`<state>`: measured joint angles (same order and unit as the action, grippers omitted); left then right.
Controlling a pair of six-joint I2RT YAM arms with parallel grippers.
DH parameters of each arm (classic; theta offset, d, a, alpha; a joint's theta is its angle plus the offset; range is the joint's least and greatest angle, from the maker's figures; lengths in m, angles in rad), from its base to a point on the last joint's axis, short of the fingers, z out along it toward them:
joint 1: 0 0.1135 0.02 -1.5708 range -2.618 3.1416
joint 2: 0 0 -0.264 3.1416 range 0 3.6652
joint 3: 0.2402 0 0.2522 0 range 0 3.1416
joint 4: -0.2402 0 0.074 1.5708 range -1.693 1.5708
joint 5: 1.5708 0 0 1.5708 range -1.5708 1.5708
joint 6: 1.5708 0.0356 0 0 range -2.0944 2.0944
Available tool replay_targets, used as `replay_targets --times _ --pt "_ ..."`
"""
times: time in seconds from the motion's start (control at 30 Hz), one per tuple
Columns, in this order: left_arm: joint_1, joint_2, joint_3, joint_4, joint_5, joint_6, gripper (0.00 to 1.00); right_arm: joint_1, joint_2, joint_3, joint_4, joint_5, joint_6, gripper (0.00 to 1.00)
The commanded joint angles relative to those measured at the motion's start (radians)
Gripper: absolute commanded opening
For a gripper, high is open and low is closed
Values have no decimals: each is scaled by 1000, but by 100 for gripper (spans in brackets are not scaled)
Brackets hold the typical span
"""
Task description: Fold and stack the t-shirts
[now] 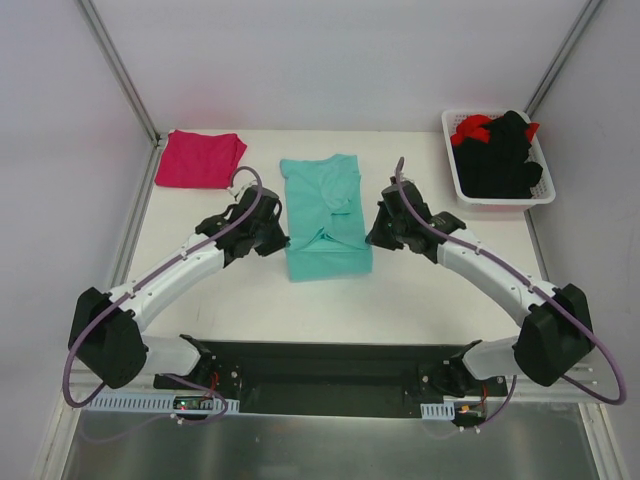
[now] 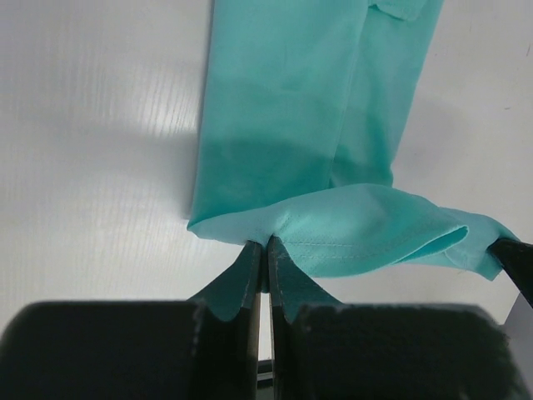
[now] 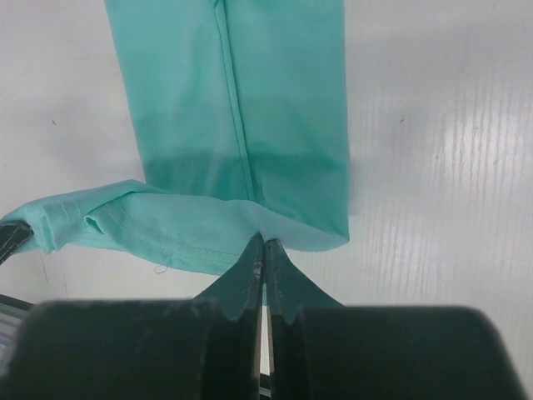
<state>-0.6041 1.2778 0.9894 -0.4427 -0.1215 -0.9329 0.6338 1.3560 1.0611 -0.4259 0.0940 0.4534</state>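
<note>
I count two pincers of mine, two t-shirts out on the white table (image 1: pixel 420 290), and one white basket (image 1: pixel 497 199) at the far right corner with a heap of black garments (image 1: pixel 505 160) and something red (image 1: pixel 472 128) on top. The magenta-pink t-shirt (image 1: pixel 198 158) lies folded into a flat rectangle at the far left corner, well apart from both my arms. The teal t-shirt (image 1: pixel 322 215) (image 2: pixel 291 108) (image 3: pixel 241 92) is at the middle of the table, between my two pincers. It is plain, smooth, and folded in along its sides to a narrow strip. Its long axis runs straight away from my bases toward the far edge, with the stitched hem at the end nearest me. My left pincer (image 1: pixel 284 242) (image 2: pixel 266 247) has its fingers pressed together on the hem's left corner, with no gap between them beyond the cloth. My right pincer (image 1: pixel 372 238) (image 3: pixel 265 242) is nipped just as tightly on the right corner. Between the two grips the hem is raised off the table and sags in a soft curl over the flat part of the shirt.
</note>
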Motion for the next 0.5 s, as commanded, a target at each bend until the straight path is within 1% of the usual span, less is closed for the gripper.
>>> replay_targets --times 0.0,0.47 --pt "53 63 69 35 37 72 0 -46 51 71 38 -59 -47 1" --pt "139 317 212 113 120 128 0 -124 284 194 99 -155 -67 1"
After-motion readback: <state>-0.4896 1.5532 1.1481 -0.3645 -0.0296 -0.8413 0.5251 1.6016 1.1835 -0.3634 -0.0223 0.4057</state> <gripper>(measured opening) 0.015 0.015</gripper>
